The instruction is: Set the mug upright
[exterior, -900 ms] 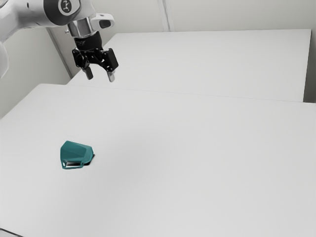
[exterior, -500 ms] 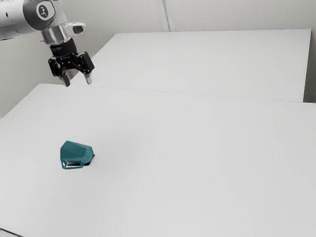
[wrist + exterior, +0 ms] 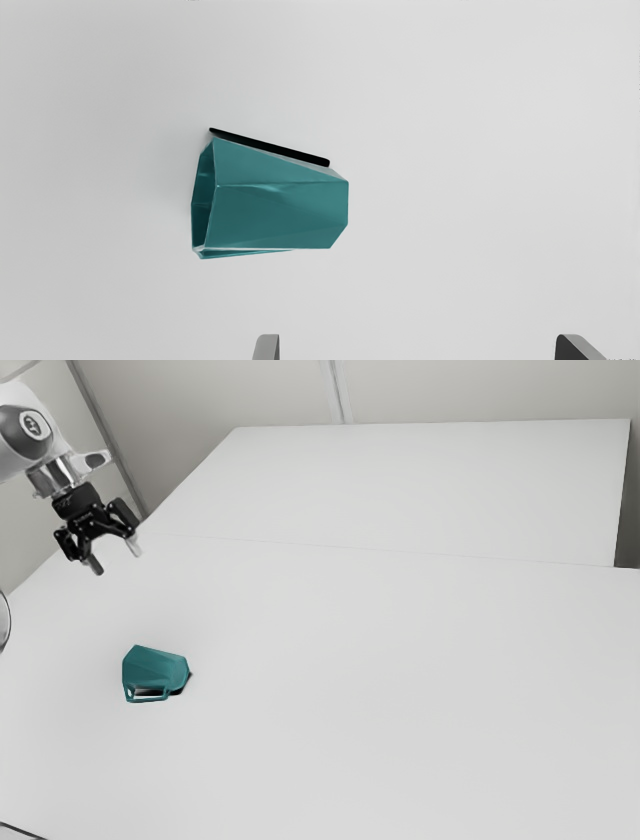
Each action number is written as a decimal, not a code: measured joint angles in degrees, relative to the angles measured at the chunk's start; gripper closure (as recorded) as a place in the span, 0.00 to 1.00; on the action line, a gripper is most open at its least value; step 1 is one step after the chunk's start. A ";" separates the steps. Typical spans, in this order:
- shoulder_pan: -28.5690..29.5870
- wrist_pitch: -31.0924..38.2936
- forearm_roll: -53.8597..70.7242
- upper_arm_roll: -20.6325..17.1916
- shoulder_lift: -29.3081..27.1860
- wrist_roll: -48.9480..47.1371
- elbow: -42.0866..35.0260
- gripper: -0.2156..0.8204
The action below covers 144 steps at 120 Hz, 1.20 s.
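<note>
Here's the claw [image 3: 115, 558], fingers spread wide — and the teal mug [image 3: 158, 666] lies tipped over below it, well apart, toward the exterior view's right!

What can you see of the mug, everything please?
The mug is teal, faceted and slightly glossy, its material unclear. It lies on its side on the white table, tapering from the open mouth to a narrower base. The wide end points toward the exterior view's left; an angular handle shows on the side facing that camera. The gripper isn't touching it.
</note>
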 joint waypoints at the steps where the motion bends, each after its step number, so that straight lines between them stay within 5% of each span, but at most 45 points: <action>1: 0.26 -0.01 -0.21 0.00 0.08 0.23 -0.01 0.21; 84: 11.82 0.00 -11.10 0.10 9.05 18.04 -8.98 0.21; 144: 14.18 -0.62 -21.38 0.06 11.72 32.70 -12.97 0.21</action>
